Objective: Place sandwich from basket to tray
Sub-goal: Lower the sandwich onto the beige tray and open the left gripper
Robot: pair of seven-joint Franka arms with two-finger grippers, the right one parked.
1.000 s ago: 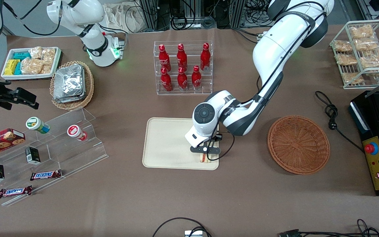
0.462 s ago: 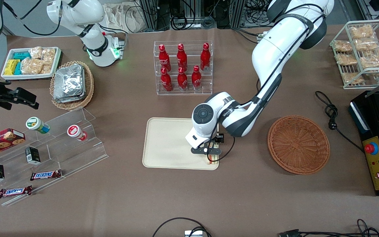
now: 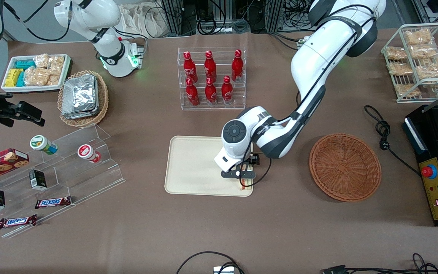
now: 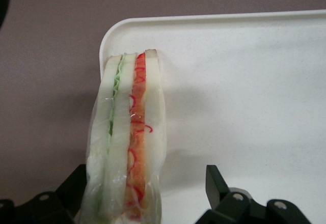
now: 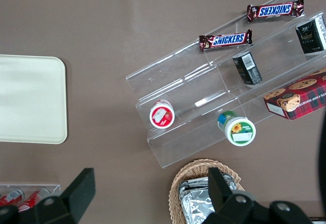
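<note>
Hand [image 3: 244,179] low over a corner of the tray [image 3: 192,167], fingers [image 4: 220,183] spread wide, one clear of the sandwich [image 4: 127,142]. Sandwich standing on edge between them, on the tray's corner. Basket [image 3: 345,166] well apart from the hand, toward the working arm's end of the table [image 3: 219,228].

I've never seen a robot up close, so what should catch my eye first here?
The big white arm's hand hangs over a corner of the cream tray, open, with the striped sandwich standing on the tray between its fingers. Beside the tray, toward the working arm's end, sits the round wicker basket.
</note>
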